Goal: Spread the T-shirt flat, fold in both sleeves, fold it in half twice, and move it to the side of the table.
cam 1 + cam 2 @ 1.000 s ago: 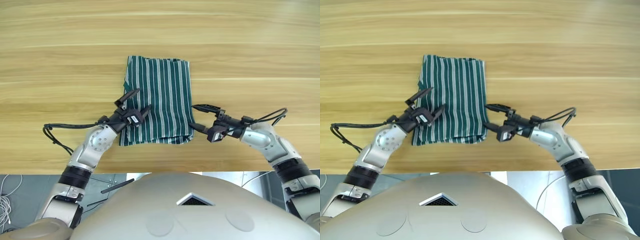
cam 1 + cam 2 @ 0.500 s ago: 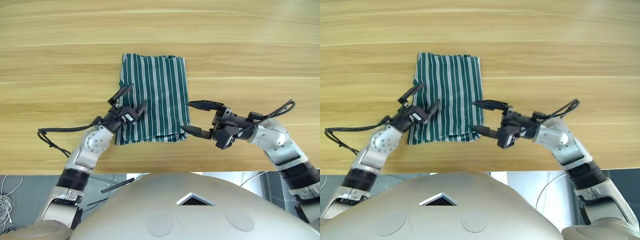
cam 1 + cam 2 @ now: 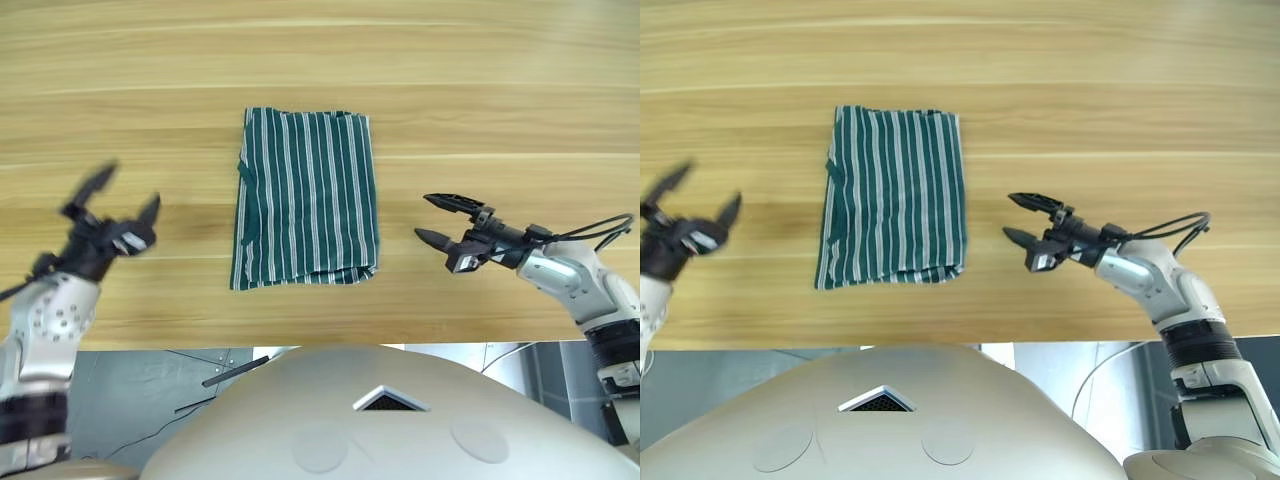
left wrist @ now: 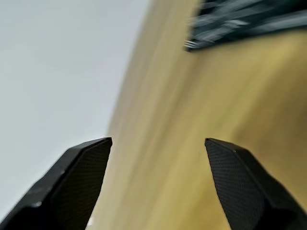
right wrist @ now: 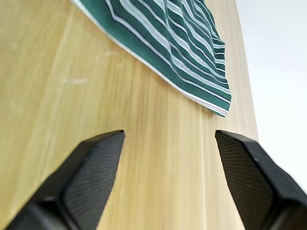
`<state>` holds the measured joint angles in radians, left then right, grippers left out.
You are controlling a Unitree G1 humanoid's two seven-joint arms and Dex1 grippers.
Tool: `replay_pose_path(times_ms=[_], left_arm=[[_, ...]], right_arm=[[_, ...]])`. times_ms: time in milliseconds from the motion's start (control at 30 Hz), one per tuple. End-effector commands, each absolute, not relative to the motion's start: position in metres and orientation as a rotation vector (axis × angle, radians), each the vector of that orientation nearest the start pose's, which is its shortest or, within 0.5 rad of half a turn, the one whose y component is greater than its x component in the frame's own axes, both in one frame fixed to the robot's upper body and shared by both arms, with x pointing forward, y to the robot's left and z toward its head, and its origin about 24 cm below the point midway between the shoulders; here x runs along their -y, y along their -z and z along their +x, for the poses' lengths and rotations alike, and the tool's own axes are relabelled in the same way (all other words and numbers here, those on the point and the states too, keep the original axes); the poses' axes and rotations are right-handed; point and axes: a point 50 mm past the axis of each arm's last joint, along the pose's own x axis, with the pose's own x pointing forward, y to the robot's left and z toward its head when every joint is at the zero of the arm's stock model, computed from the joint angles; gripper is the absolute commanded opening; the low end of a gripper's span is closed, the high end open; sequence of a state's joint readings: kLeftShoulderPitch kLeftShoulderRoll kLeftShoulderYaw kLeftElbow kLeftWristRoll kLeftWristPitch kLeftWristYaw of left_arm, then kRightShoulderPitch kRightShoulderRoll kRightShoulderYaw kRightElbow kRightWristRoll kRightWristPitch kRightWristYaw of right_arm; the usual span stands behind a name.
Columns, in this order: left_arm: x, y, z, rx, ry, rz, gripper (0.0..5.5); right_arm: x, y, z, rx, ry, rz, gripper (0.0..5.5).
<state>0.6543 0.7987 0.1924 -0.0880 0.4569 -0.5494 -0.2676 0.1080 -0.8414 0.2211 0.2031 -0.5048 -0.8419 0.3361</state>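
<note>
T-shirt (image 3: 305, 198), green with thin white stripes, lies folded into a neat upright rectangle on the table (image 3: 500, 90), closer to the near edge than the far one and between the two arms. Neither arm touches it. The left gripper (image 3: 125, 195) hangs well off to its left with its fingers spread and nothing in them. The right gripper (image 3: 428, 218) sits near the bundle's near right corner, also spread and empty.

From where I stand it looks light, soft and limp, a stack of several layers with no stiffness of its own. The near right corner bulges a little and the layer edges show there, so pinching only the top sheet would likely peel the stack open. I'd take it along a folded side, low down, with the fingers through every layer. Pushing it sideways across the top might also work.

The table is pale, smooth wood with a long grain, probably fairly slick under cloth. Past its near edge there is grey floor (image 3: 180, 375) with some loose cables (image 3: 8, 412).
</note>
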Motion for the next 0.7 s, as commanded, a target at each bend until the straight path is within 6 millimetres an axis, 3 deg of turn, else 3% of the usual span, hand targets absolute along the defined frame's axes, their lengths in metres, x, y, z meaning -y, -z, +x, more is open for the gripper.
replay_pose_path(times_ms=[33,133,200,367,533,700], left_arm=[[-0.249,-0.057,0.099,-0.144,0.852,1.206,3.61],[-0.229,-0.065,0.088,-0.111,0.993,1.170,3.61],[-0.224,-0.061,0.094,-0.103,1.052,1.151,3.61],[-0.242,-0.042,0.104,-0.220,1.044,1.218,3.61],[-0.256,-0.059,0.107,-0.208,0.860,1.249,3.61],[-0.267,-0.077,0.109,-0.210,0.787,1.317,3.61]], right_arm=[[0.230,-0.029,0.187,0.135,-1.091,-1.259,3.51],[0.233,-0.035,0.193,0.151,-1.071,-1.289,3.51],[0.229,-0.037,0.193,0.172,-1.065,-1.287,3.51],[0.225,-0.036,0.189,0.182,-1.086,-1.274,3.51],[0.230,-0.034,0.188,0.157,-1.064,-1.279,3.51],[0.229,-0.034,0.194,0.157,-1.065,-1.294,3.51]])
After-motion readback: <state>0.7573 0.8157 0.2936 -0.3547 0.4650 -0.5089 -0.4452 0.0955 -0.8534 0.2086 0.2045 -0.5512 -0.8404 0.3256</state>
